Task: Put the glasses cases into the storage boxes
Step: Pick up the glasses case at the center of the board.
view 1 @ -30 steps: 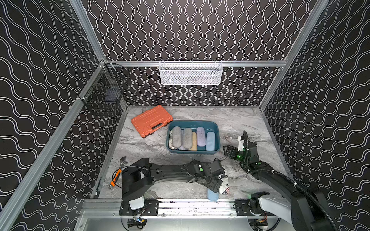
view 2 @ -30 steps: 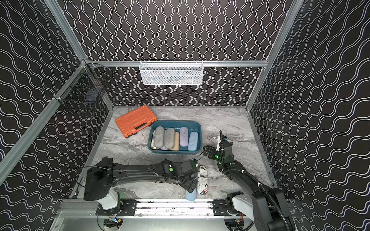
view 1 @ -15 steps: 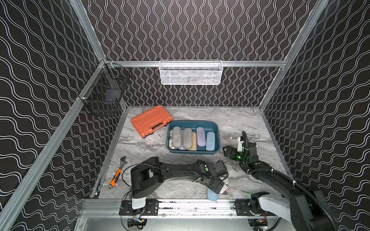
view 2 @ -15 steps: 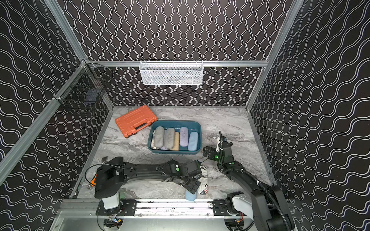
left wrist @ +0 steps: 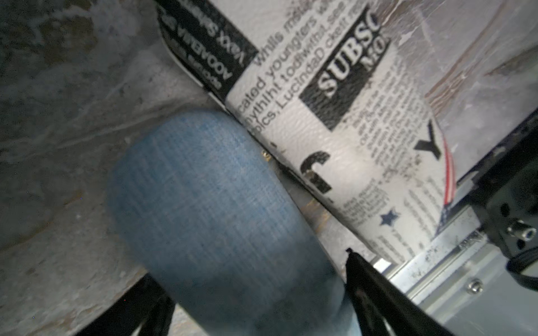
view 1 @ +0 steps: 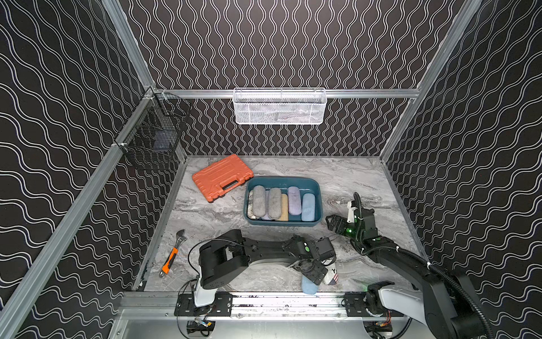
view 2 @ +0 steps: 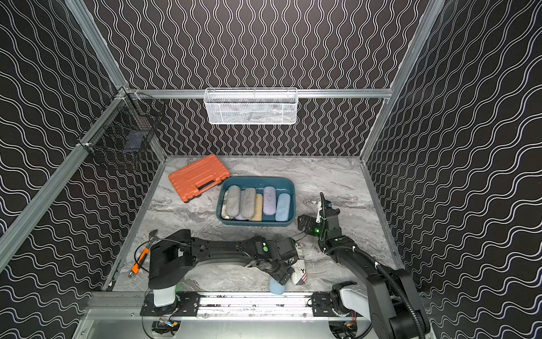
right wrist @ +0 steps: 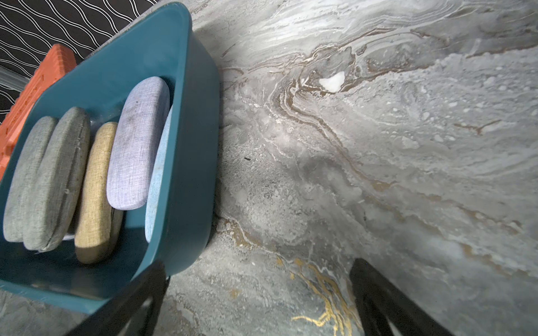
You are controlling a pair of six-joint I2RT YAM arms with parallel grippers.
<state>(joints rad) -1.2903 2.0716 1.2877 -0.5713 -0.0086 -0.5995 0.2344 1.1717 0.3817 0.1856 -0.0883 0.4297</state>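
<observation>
**Left claw over the blue case at the front rail**

Left gripper (view 1: pixel 313 276) hangs low over the light blue glasses case (left wrist: pixel 221 209), its jaws wide, one on each flank. Whether they press yet, I can't tell. The case lies on the table at the front edge, just beside the newspaper-print case (left wrist: pixel 349 139). I'd call this the pick-up step for one of the last two.

The next move, as I judge it, needs a firm squeeze across the rounded sides. After that comes a lift clear of the printed neighbour and a carry to the teal storage box (view 1: pixel 281 223), where cases already lie packed side by side.

Right gripper (view 1: pixel 334 223) hovers spread and empty over bare marble beside the box.

Around them are the grey marble table (view 1: pixel 211 217), an orange tool case (view 1: pixel 222 177), a wrench (view 1: pixel 173 258), a white mesh basket (view 1: pixel 279 107) on the back rail, and wavy black walls.
</observation>
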